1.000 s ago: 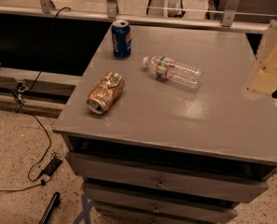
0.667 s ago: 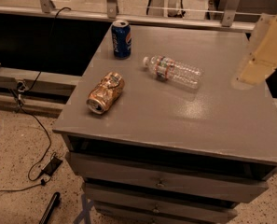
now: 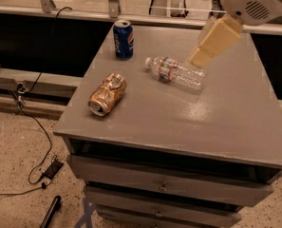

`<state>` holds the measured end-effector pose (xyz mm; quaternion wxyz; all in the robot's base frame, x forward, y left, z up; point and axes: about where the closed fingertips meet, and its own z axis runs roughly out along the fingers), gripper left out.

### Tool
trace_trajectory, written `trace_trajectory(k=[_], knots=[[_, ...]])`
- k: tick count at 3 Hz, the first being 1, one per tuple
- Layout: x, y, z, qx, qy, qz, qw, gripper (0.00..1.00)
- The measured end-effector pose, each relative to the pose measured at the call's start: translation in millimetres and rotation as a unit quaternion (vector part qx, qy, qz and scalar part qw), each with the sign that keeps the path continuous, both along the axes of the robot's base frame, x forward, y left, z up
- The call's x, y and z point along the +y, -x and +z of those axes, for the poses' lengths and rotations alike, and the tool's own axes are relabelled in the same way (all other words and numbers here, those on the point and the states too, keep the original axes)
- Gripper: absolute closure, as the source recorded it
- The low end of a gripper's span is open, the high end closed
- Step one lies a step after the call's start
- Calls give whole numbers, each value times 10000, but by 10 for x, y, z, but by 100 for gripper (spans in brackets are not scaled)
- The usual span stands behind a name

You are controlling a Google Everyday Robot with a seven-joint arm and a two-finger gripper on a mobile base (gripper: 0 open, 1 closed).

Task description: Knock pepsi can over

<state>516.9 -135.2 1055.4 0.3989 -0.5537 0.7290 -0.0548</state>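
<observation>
On the grey metal cabinet top (image 3: 216, 122), a dented gold-orange can (image 3: 107, 93) lies nearest, on its side. Beyond it lies a clear plastic bottle (image 3: 176, 72). The gripper (image 3: 200, 58) has travelled inward from the right edge and now hangs over the bottle's right end; whether it is apart or together cannot be told. The blue aluminium pepsi can (image 3: 123, 39) stands upright at the far left, unmoved and well apart from the gripper: approach under way, no contact.

Likely a lab: a grey drawer-cabinet worktop (image 3: 216, 122), speckled floor (image 3: 17, 146), loose cables (image 3: 44, 129). The robot's hand (image 3: 198, 59) hovers above the worktop's far right.
</observation>
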Motion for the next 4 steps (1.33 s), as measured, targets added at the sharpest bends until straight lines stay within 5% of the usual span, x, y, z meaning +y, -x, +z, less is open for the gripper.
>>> trace_trajectory(k=[1, 2, 4], knots=[[209, -538, -362, 100, -946, -278, 9951, 0], [459, -992, -365, 35, -1200, -351, 9922, 0], [470, -1061, -388, 84, -1070, -340, 9936, 0]])
